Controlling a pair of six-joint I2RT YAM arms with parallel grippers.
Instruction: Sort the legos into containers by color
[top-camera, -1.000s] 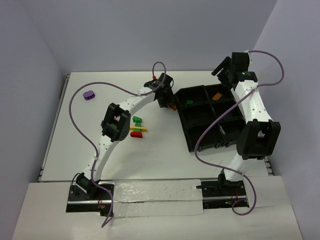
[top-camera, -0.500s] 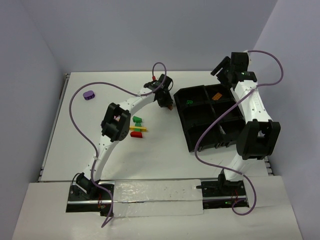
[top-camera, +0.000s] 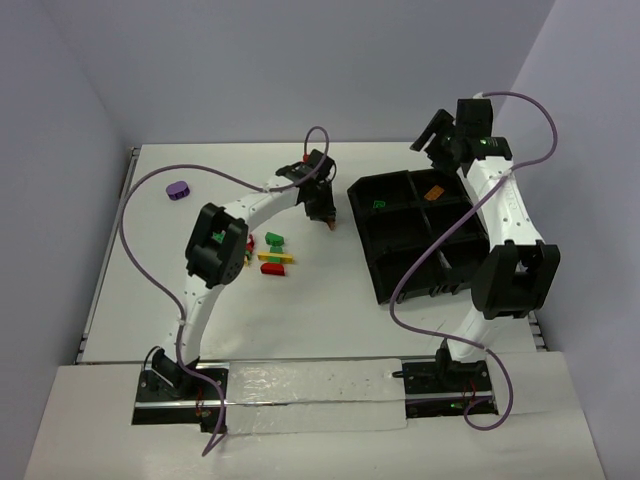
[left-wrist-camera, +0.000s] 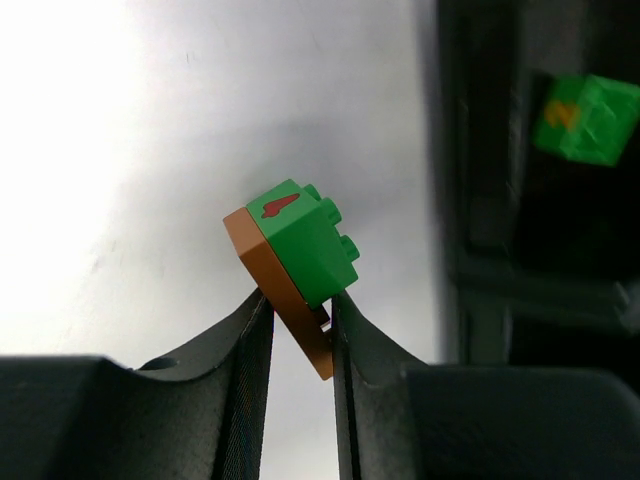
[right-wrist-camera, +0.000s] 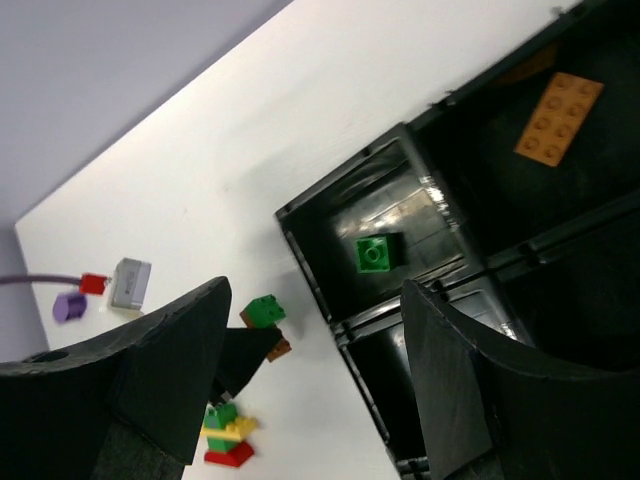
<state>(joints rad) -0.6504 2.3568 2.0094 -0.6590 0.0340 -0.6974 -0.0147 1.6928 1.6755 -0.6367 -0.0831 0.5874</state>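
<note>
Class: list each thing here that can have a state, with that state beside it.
left tool, shut on the green-and-brown stack
green-and-brown stack, gripped, tilted
right tool, open, empty
green brick, lying in a tray compartment
orange plate, lying in another compartment
purple brick, loose on the table
brick cluster, green, yellow and red, loose on the table

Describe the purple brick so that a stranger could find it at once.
Look at the white table's far left corner, away from the black tray. The purple brick lies there alone, apart from the green, yellow and red bricks nearer the middle. No other brick in view is purple.
</note>
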